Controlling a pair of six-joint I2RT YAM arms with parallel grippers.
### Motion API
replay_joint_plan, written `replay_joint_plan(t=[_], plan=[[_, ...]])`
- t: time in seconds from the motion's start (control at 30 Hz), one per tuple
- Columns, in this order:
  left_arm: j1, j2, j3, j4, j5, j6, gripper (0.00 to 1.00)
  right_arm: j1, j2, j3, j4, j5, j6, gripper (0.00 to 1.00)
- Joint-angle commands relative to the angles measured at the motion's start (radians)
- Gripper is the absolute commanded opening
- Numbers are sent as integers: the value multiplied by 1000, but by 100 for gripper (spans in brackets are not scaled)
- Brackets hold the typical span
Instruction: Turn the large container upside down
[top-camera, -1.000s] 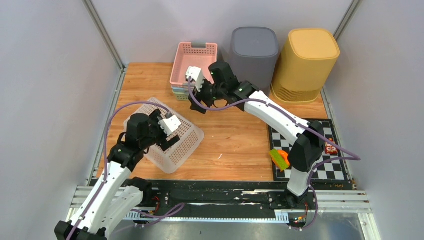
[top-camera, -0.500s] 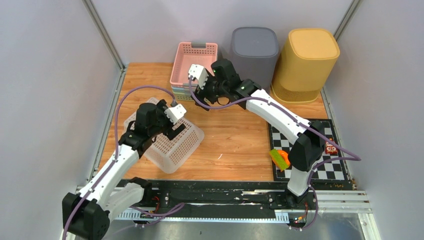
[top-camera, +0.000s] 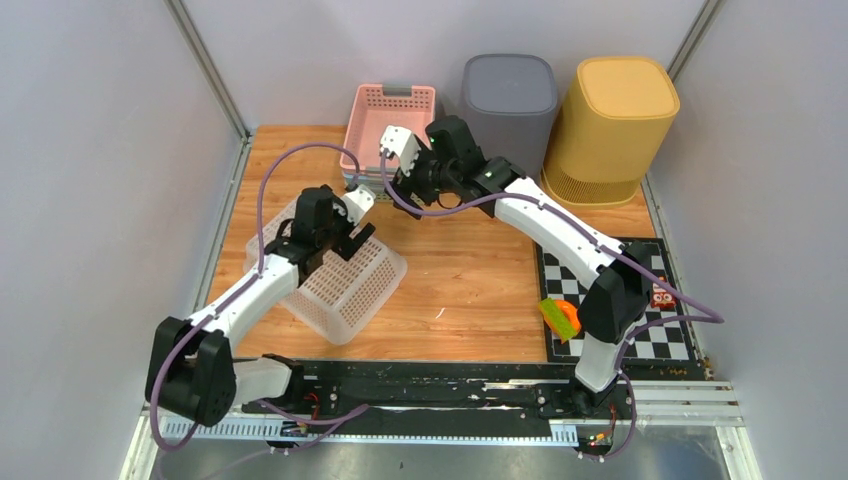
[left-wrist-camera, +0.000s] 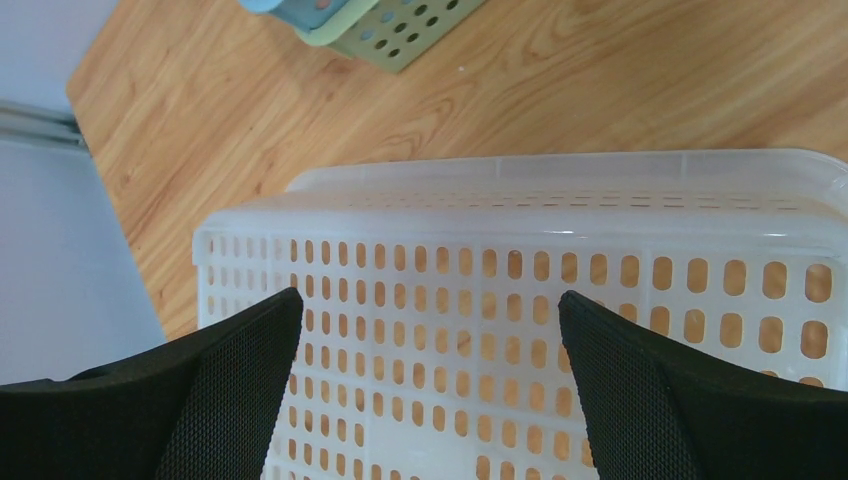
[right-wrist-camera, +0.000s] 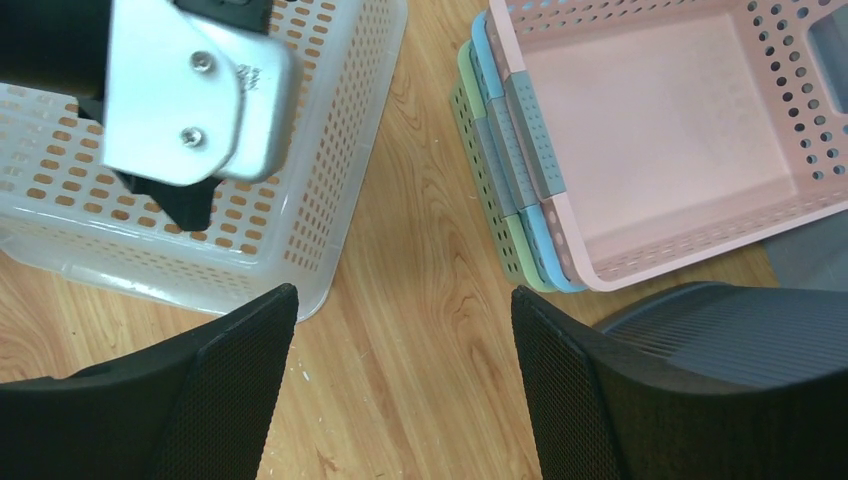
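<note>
While the white perforated basket (top-camera: 345, 290) lies rim-down near the left edge of the worktop (top-camera: 470, 270), the left gripper (left-wrist-camera: 430, 330) hovers just above its upturned base, jaws released, grasping nothing. The right gripper (right-wrist-camera: 405, 310), likewise released and empty, hangs between it and the pink basket stack (top-camera: 385, 120) at the far edge.

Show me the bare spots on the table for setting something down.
Bare wood lies mid-table between the white basket and checkered mat, and in the back left corner beside the pink stack. Crowded: the back edge, with grey bin and yellow bin.
</note>
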Motion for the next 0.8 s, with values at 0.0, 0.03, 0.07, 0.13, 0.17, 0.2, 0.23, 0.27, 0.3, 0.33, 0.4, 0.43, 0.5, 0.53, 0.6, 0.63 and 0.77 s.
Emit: replay_joint_plan(t=[0.0, 0.03, 0.07, 0.13, 0.17, 0.2, 0.23, 0.27, 0.3, 0.33, 0.4, 0.43, 0.5, 0.53, 0.6, 0.63, 0.77], plan=[[3, 82, 41, 24, -185, -47, 100, -16, -39, -13, -16, -2, -4, 81], [5, 99, 51, 24, -211, -54, 100, -15, -35, -13, -16, -4, -11, 81], [6, 120, 61, 24, -237, -62, 100, -17, -30, -13, -17, -4, -17, 81], [12, 155, 82, 23, -282, -71, 100, -17, -16, -11, -17, 0, -29, 81], [16, 170, 91, 23, -296, -75, 100, -18, -10, -9, -17, 3, -34, 81], [22, 185, 101, 22, -306, -78, 100, -17, -3, -8, -17, 6, -37, 81], [29, 195, 110, 22, -310, -83, 100, -18, 3, -7, -17, 6, -40, 81], [36, 202, 121, 19, -310, -87, 100, -18, 9, -6, -17, 3, -42, 81], [44, 207, 132, 17, -312, -95, 100, -18, 15, -3, -17, 1, -45, 81], [53, 213, 144, 15, -319, -100, 100, -18, 22, 2, -17, -3, -49, 81], [68, 227, 169, 5, -336, -102, 100, -17, 40, 18, -17, -3, -59, 81], [78, 234, 181, 3, -339, -101, 100, -18, 50, 26, -17, 0, -66, 81], [98, 247, 195, 3, -332, -98, 100, -18, 73, 47, -17, 4, -86, 81], [112, 252, 198, 4, -324, -96, 100, -17, 92, 63, -18, 5, -94, 81], [129, 260, 194, 11, -314, -86, 100, -18, 124, 90, -22, 8, -115, 81], [135, 261, 190, 17, -311, -84, 100, -17, 142, 106, -24, 11, -125, 81], [158, 252, 169, 35, -283, -69, 100, -18, 222, 190, -34, 48, -169, 81]])
